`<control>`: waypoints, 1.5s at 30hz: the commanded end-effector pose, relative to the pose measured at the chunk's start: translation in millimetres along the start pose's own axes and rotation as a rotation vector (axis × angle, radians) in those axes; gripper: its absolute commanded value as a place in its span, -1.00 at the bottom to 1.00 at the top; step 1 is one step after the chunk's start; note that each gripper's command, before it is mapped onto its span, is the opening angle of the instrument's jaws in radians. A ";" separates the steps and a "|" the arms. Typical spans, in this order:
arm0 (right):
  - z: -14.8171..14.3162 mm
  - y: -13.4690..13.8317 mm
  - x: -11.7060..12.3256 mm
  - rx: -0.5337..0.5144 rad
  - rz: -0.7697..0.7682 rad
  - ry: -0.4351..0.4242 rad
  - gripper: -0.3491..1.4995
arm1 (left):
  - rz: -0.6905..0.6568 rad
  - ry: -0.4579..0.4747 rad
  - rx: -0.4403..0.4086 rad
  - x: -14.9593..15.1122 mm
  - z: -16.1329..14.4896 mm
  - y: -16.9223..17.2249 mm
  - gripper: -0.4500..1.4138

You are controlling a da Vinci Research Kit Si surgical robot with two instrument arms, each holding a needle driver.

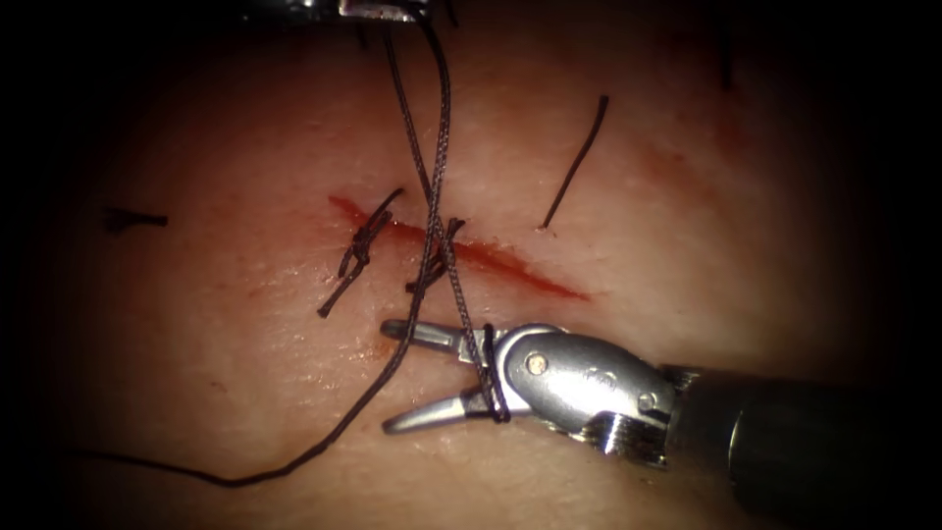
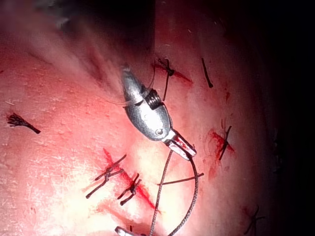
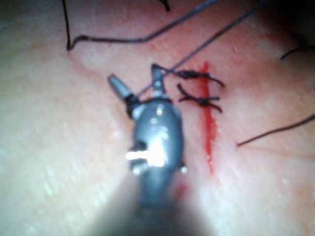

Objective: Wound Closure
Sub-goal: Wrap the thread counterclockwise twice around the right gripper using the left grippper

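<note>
My right gripper (image 1: 392, 378) sits open just below the cut (image 1: 461, 250), holding nothing; thread (image 1: 444, 226) is wrapped round the base of its jaws. My left gripper (image 2: 183, 147) is closed on two thread strands running down across the cut, over the two knotted stitches (image 1: 361, 247). Can't spot the needle. My read: thread is limp, light, slippery braid that frays if crushed. Grip a free strand, away from the knots. Tissue (image 1: 245, 334) is soft and tears easily.
</note>
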State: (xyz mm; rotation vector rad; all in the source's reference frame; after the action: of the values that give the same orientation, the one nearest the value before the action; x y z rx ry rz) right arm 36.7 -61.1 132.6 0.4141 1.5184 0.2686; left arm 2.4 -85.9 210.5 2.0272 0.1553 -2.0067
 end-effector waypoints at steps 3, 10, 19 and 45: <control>0.0 0.2 -0.8 -0.015 0.019 0.042 0.09 | -0.004 0.017 -0.023 -2.5 0.5 1.7 -1.00; -1.3 0.8 -0.3 -0.044 0.038 0.123 0.04 | -0.001 0.040 -0.042 -4.0 -0.6 3.3 -1.00; -1.0 0.7 -0.1 -0.047 0.083 0.219 0.04 | 0.011 0.060 -0.031 -4.8 0.0 4.1 -1.00; -1.3 2.3 1.2 -0.167 0.127 0.375 0.02 | -0.007 0.114 -0.034 -8.1 3.3 12.9 -1.00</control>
State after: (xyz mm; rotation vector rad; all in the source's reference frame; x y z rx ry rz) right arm 34.9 -58.1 131.9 0.3386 1.8191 0.6026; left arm 3.0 -97.9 219.5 2.1237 0.2192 -1.8813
